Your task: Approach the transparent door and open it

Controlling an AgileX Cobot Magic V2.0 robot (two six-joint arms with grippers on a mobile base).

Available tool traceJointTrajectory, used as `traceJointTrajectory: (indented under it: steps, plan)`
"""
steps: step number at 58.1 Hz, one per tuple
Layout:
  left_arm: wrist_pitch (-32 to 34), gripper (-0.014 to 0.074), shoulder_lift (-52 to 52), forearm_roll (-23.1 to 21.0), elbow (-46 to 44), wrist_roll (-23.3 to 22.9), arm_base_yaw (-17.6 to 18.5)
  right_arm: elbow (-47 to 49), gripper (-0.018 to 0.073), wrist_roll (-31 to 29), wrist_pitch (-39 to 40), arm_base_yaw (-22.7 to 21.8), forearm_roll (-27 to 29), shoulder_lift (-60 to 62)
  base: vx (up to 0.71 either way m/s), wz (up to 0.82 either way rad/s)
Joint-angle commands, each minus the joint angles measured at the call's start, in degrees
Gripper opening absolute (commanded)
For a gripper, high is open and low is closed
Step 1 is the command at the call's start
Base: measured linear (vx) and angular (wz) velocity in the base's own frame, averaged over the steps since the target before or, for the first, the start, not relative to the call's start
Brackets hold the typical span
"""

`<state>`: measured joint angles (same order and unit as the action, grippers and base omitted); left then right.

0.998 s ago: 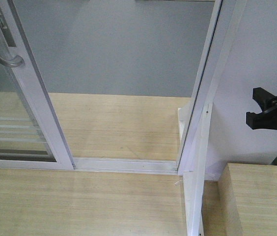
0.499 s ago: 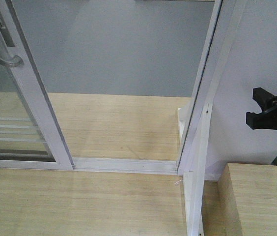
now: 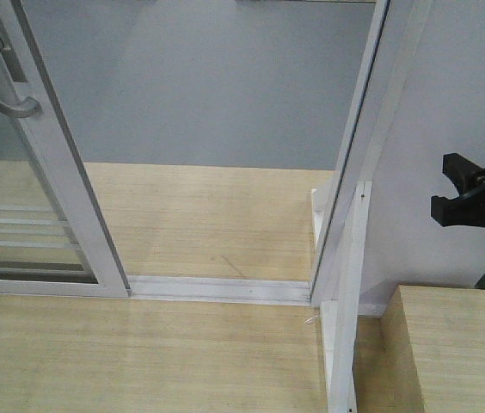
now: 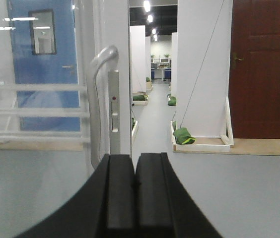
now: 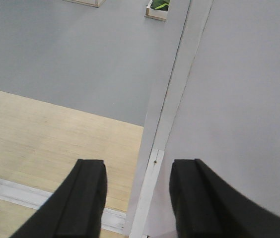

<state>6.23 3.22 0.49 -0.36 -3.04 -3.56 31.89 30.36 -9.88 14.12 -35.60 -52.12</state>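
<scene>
The transparent door [image 3: 19, 232] stands slid to the left, leaving an open gap in the doorway. Its white upright [image 3: 62, 172] carries the curved silver-grey handle [image 3: 6, 96]. In the left wrist view the handle [image 4: 98, 94] and the barred glass [image 4: 31, 111] are straight ahead, just beyond my left gripper [image 4: 135, 157]. That gripper is shut and empty, a little right of the handle and apart from it. My right gripper [image 5: 137, 171] is open and empty, facing the white door jamb [image 5: 167, 114]. It also shows at the right edge of the front view [image 3: 442, 186].
A floor track [image 3: 217, 288] crosses the wooden floor. The white jamb [image 3: 354, 189] and plain white wall panel [image 3: 432, 103] bound the opening on the right. A wooden box [image 3: 445, 344] sits low at the right. Beyond are grey floor, white partitions and a brown door [image 4: 264, 69].
Almost nothing: the door's upright and handle sit a hair further left in the front view. The right gripper has not moved.
</scene>
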Motion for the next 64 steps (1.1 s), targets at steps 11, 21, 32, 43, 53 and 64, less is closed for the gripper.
traceJointTrajectory:
  steps: [11,21,32,43,53,64]
  plan:
    - [-2.56,-0.0007,-3.97,0.50,3.66,-0.14,0.16,1.57,0.0375,-0.19,2.94,-0.22,-0.69,0.68,0.00,0.00]
    - [-3.28,-0.0007,-4.02,0.38,3.66,-0.14,0.16,1.57,0.0375,-0.19,2.86,-0.22,-0.69,0.68,0.00,0.00]
    - [-3.28,-0.0007,-4.02,0.39,3.61,-0.14,0.16,1.57,0.0375,-0.19,2.86,-0.22,-0.69,0.68,0.00,0.00]
    - [-3.28,-0.0006,-4.02,0.39,3.61,-0.14,0.16,1.57,0.0375,-0.19,2.86,-0.22,-0.69,0.68,0.00,0.00]
    - [-3.28,-0.0006,-4.02,0.39,3.61,-0.14,0.16,1.57,0.0375,-0.19,2.86,-0.22,-0.69,0.68,0.00,0.00]
    - [-3.28,-0.0006,-4.02,0.39,3.61,-0.14,0.16,0.72,0.0335,-2.84,0.95,-1.31,2.31,2.81,0.00,0.00]
